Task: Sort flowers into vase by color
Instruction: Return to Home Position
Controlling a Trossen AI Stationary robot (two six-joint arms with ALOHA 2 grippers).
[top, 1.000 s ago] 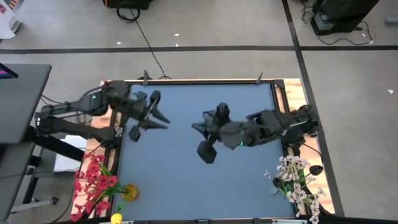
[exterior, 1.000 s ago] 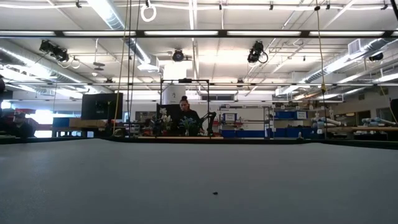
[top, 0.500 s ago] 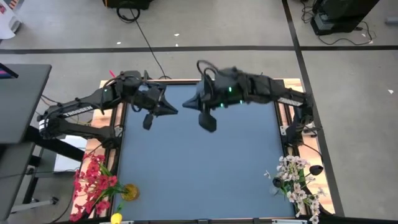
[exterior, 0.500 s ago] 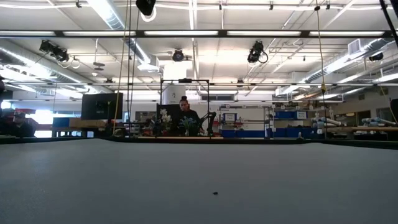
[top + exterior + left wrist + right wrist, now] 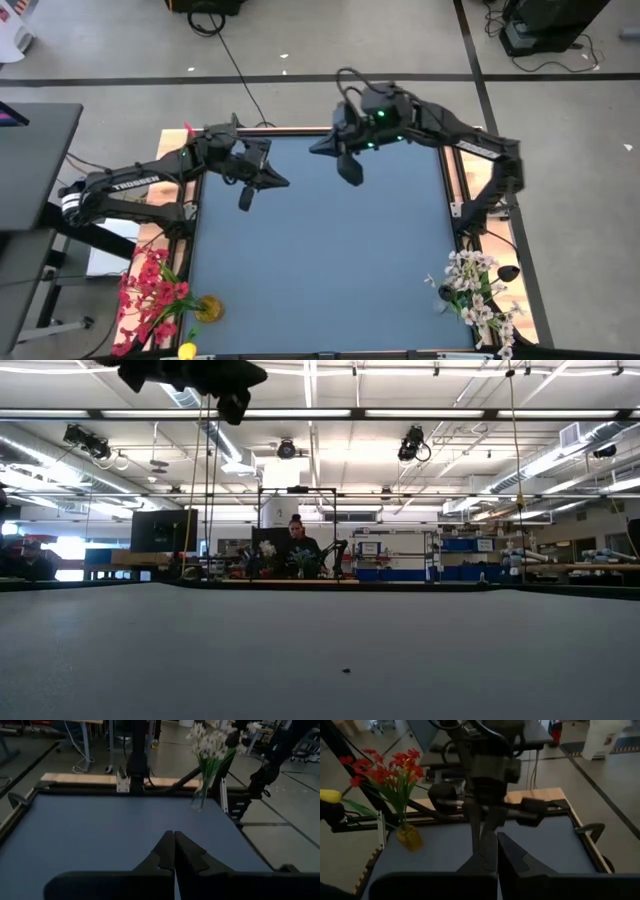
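Note:
Red flowers (image 5: 150,292) stand in a small amber vase (image 5: 207,308) at the table's near-left corner, with a yellow bud (image 5: 187,350) beside them. The right wrist view shows the same red flowers (image 5: 395,767) and amber vase (image 5: 410,838). White flowers (image 5: 478,292) stand at the near-right corner; the left wrist view shows these white flowers (image 5: 212,742) in a clear vase (image 5: 200,800). My left gripper (image 5: 285,183) (image 5: 174,836) hangs shut over the far-left part of the table. My right gripper (image 5: 317,150) (image 5: 496,839) hangs shut near the far edge, facing the left arm.
The blue table top (image 5: 320,250) lies bare between the two flower groups. A wooden rim (image 5: 320,130) frames the far edge. A dark arm part (image 5: 190,375) shows at the low view's top. A person (image 5: 297,540) sits far back in the room.
My right gripper has swung from over the table's middle toward the far edge and turned to face left. My left gripper has moved a little toward the far edge and the right. The flowers have stayed where they were.

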